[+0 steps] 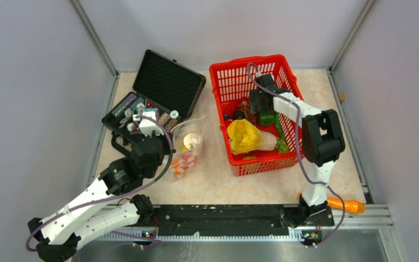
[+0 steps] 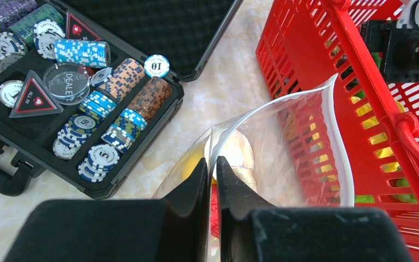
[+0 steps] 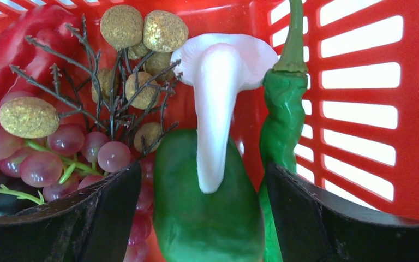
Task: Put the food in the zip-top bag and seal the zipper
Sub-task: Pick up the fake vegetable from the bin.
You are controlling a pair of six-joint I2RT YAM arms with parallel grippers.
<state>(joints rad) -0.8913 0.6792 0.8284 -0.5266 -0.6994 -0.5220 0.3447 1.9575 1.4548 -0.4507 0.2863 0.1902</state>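
**Top view.** We see the red mesh basket (image 1: pixel 218 98) toward 1 o'clock on the table (image 1: pixel 218 185) and the open black case (image 1: pixel 169 82) toward 10 o'clock. The zip-top bag (image 1: pixel 190 150) lies between them, just beside the case's 4 o'clock corner. It holds food: a yellow-and-white piece (image 1: pixel 191 142) near the mouth and orange-and-white pieces (image 1: pixel 181 166) at its 6 o'clock end. A large yellow piece (image 1: pixel 244 135) sits in the basket's 6 o'clock half. An orange object (image 1: pixel 346 206), perhaps a toy carrot, lies at 5 o'clock by the right arm's base.

**Left wrist view.** The left gripper (image 2: pixel 214 166) has its 2 fingers (image 2: pixel 188 188) pressed almost together on the near edge of the bag's mouth, pinching it. The mouth stands open toward 1 o'clock. The zipper (image 2: pixel 345 155) runs as a whitish strip down the far side of the mouth, unsealed, in front of the basket wall. Poker chips (image 2: pixel 114 93) fill the case at 10 o'clock.

**Right wrist view.** The right gripper (image 3: pixel 202 166) hangs inside the basket with its jaws spread wide, gripping nothing. They flank a green pepper (image 3: pixel 207 218), across which the stem of the white mushroom (image 3: pixel 218 98) lies. A green chilli (image 3: pixel 281 109) stands at 3 o'clock of the mushroom. Grapes (image 3: pixel 60 150) lie at 9 o'clock, and gold-brown berries (image 3: pixel 125 27) on twigs lie at 11 o'clock.
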